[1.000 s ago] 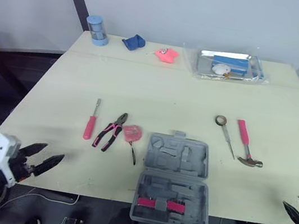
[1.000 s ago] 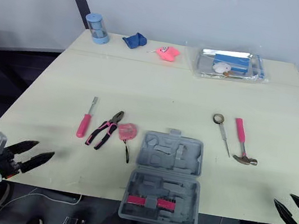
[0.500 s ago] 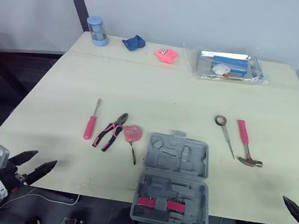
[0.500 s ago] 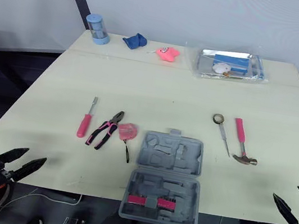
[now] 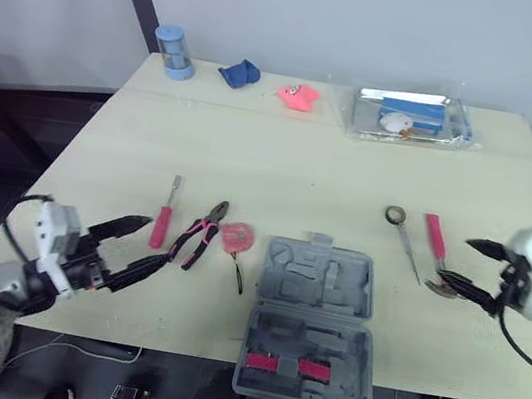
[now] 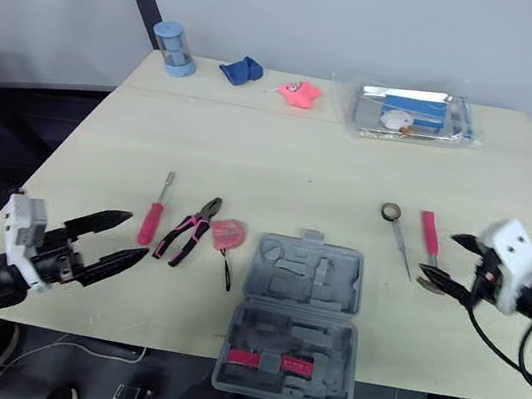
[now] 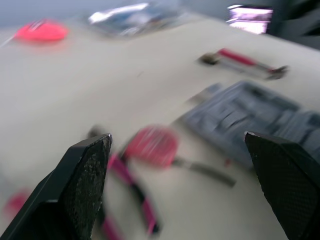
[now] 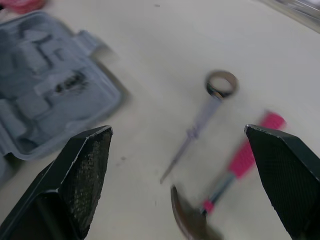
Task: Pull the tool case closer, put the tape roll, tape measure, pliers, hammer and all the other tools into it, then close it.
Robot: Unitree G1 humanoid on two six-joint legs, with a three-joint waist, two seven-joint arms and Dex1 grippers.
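Across mid-frame, a pale table point(image 5: 302, 165) below a white wall point(image 5: 375, 24) bears the open case point(image 5: 319, 281); left gripper point(image 5: 157, 241), lower left, and right gripper point(image 5: 460, 263), by the hammer point(image 5: 433, 234), gape wide, empty.

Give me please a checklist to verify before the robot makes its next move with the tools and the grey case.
1. Tool case open, at the table's near edge: ok.
2. Left pincer open, holding nothing: ok.
3. Right pincer open, beside the hammer: ok.
4. Right pincer touching the hammer's head: no.
5. Pliers, tape measure and tape roll inside the case: not ok, all lie on the table.
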